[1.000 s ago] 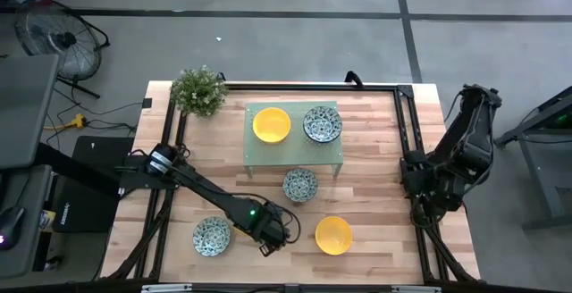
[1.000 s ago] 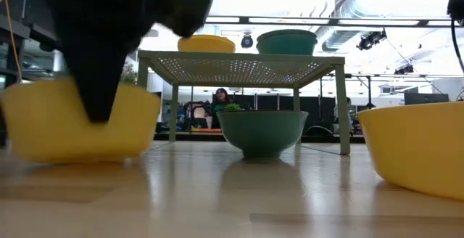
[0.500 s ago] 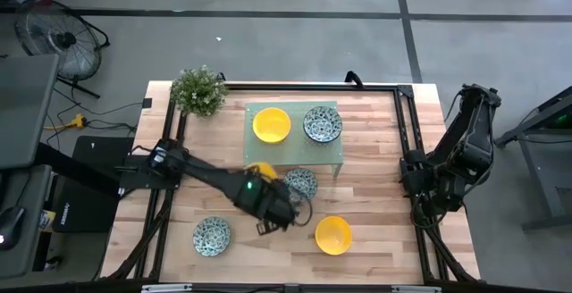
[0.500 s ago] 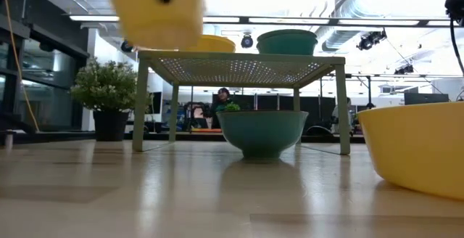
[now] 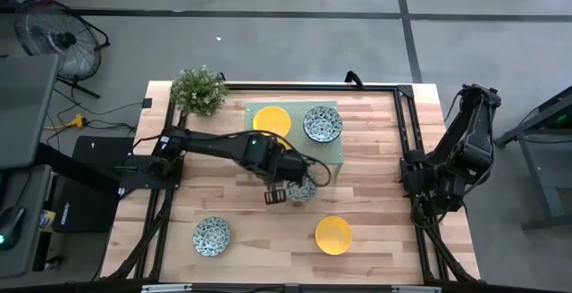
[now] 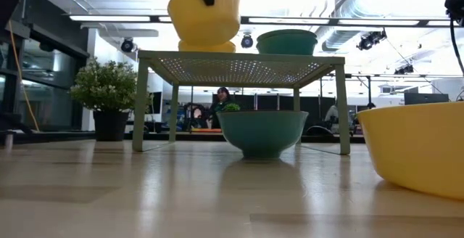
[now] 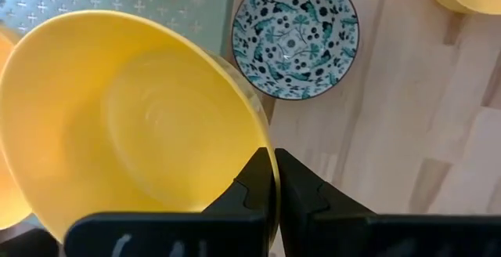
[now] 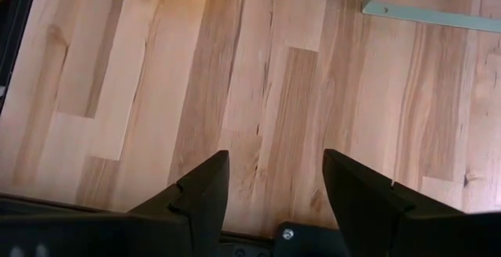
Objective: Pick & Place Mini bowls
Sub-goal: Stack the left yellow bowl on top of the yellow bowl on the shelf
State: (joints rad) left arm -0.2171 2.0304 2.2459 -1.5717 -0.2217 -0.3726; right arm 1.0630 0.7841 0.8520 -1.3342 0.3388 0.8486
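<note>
Bowls sit all over the wooden bench [image 5: 375, 150], and I go from left to right. Far left at the back stands a little plant [image 5: 198, 90], out of the way. Near the front edge rests a patterned bowl [image 5: 212, 236], not picked up yet. The left pincer [image 7: 274, 180] is squeezed tight on the rim of a yellow bowl [image 7: 133, 124] and holds it up in the air, just above another yellow bowl [image 5: 271, 121] on the green stand [image 5: 326, 154]. I think it wants to stack the two yellows together. A second patterned bowl [image 5: 322, 123] sits on the stand too. One more patterned bowl [image 7: 295, 35] waits down by the stand, and a third yellow bowl [image 5: 332, 235] near the front. Far right, the right pincer [image 8: 274, 182] hangs with its fingers apart, holding nothing.
</note>
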